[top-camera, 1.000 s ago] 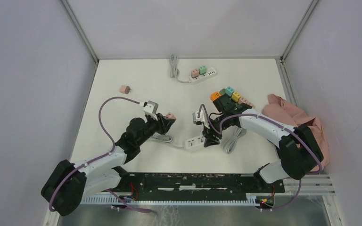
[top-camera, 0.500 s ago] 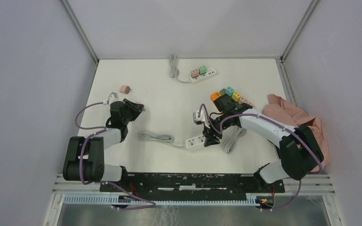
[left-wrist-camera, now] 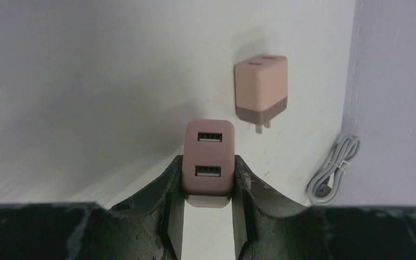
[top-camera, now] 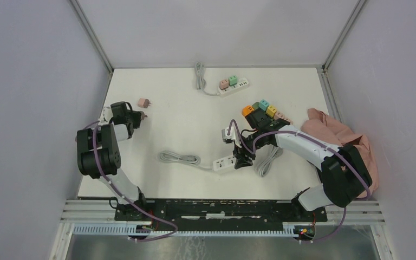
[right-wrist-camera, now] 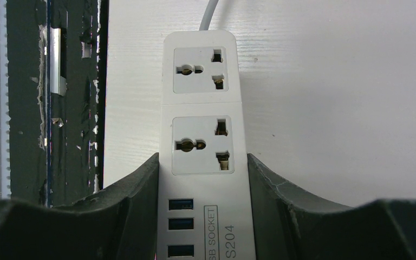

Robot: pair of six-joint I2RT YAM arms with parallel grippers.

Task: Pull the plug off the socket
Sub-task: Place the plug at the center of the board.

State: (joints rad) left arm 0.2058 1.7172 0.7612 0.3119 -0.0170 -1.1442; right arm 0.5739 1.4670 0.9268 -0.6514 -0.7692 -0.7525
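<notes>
Swung far left, left gripper (left-wrist-camera: 208,173) clamps boxy matte pink plug (left-wrist-camera: 208,146) between its tips, right gripper (right-wrist-camera: 201,162) clasps white socket strip (right-wrist-camera: 203,97)

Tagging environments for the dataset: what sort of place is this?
Looks like a lab robot cell, not a home: bare grey panel walls on metal posts, a white table, and power strips with coloured chargers laid out as practice props.

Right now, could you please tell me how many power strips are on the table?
2 visible: far strip by the back edge, holding two plugs; near strip mid-table, in the right gripper. A third may hide under the coloured plug cluster.
</notes>
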